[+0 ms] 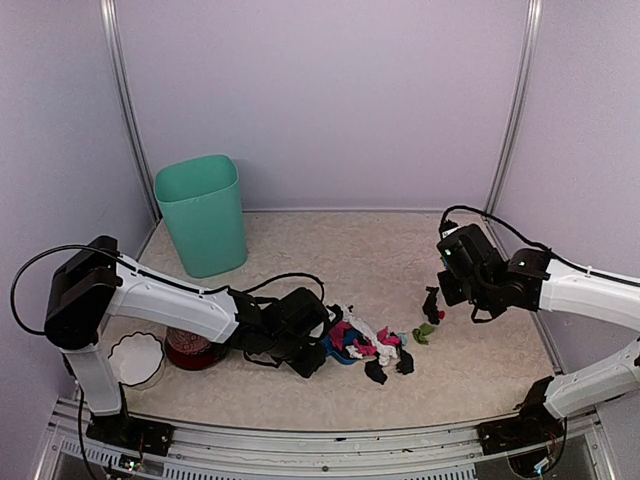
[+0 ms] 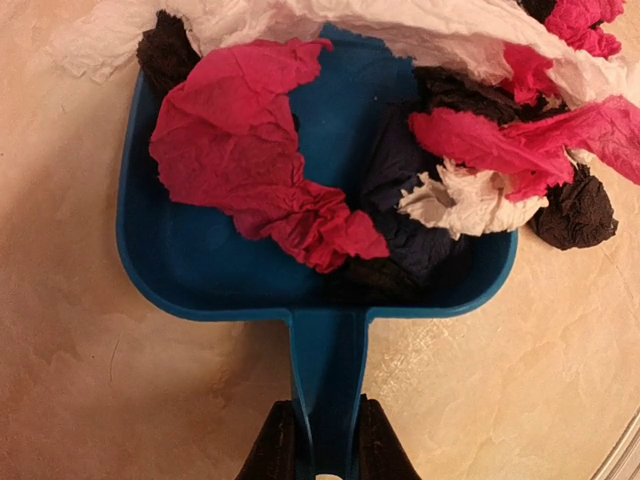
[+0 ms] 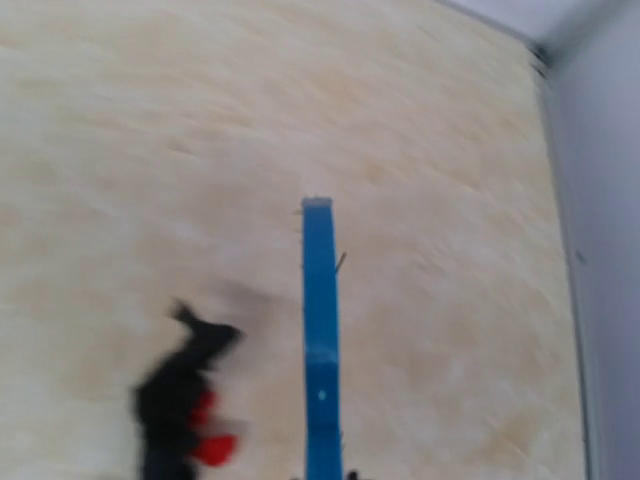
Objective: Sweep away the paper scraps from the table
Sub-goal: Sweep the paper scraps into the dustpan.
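Currently on the table (image 1: pixel 330 250), beige and marbled:
– Dustpan (image 2: pixel 230 265), blue, lying flat. Its handle runs back between the two dark fingers (image 2: pixel 275 450) of the left gripper (image 2: pixel 320 445), which is clamped on it from both sides
– Scraps (image 2: pixel 250 160), heaped in and over the dustpan: one large red-pink piece at its left, dark navy and black in the middle, white and more pink at the right and across the mouth. One black piece (image 2: pixel 575 210) sits on the table against the pan's right corner
– Loose scraps, top view: black pieces just right of the heap, a green one (image 1: pixel 424 334) further right, and a black one with a red bit (image 1: pixel 432 304) beyond that, near the right gripper (image 1: pixel 447 292) and apart from the heap
– Brush (image 3: pixel 320 340), a narrow blue strip in the right wrist view, running straight out from the right gripper, whose jaws are together on its near end. The blurred black-and-red scrap lies just left of it, not touching
– Bin (image 1: pixel 203 215), teal, upright, far left by the back wall
– White scalloped dish (image 1: pixel 135 358) and a dark red round thing (image 1: pixel 192 348), near left, beside the left arm
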Tool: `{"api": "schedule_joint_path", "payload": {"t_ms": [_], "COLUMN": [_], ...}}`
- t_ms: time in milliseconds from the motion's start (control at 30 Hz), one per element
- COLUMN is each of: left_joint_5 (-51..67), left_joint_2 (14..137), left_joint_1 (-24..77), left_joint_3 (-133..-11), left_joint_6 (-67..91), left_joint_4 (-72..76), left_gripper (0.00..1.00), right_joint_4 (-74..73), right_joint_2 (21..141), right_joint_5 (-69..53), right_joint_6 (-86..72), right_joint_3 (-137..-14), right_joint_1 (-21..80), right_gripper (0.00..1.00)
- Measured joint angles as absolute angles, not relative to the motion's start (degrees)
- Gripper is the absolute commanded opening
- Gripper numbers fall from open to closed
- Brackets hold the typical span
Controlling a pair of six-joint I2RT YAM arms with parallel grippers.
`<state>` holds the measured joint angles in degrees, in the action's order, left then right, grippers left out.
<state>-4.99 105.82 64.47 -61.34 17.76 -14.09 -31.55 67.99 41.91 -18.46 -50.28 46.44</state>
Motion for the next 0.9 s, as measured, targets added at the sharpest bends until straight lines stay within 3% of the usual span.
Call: {"api": "schedule_joint_path", "payload": {"t_ms": [267, 467, 900], "left_joint_5": [-5.5, -5.7, -6.0], "left_joint_2": [105.8, 105.8, 105.8], "left_joint_1": [64.9, 65.1, 65.2], "left_joint_3": [-61.3, -61.3, -61.3], "left_joint_6": [17.9, 18.2, 18.2], "left_joint_4": [-14.1, -14.1, -14.1], "left_gripper": [0.0, 0.0, 0.0], "right_joint_4": [-33.1, -31.6, -23.2], "right_joint_2": [74.8, 79.4, 77.5], "right_joint_5": [41.7, 34.6, 16.8], "right_joint_6": [-23.7, -25.1, -22.1], "right_joint_3": [-47.7, -47.7, -46.9], "right_joint_1": [43.0, 43.0, 46.2], "right_gripper": [0.0, 0.0, 0.0]}}
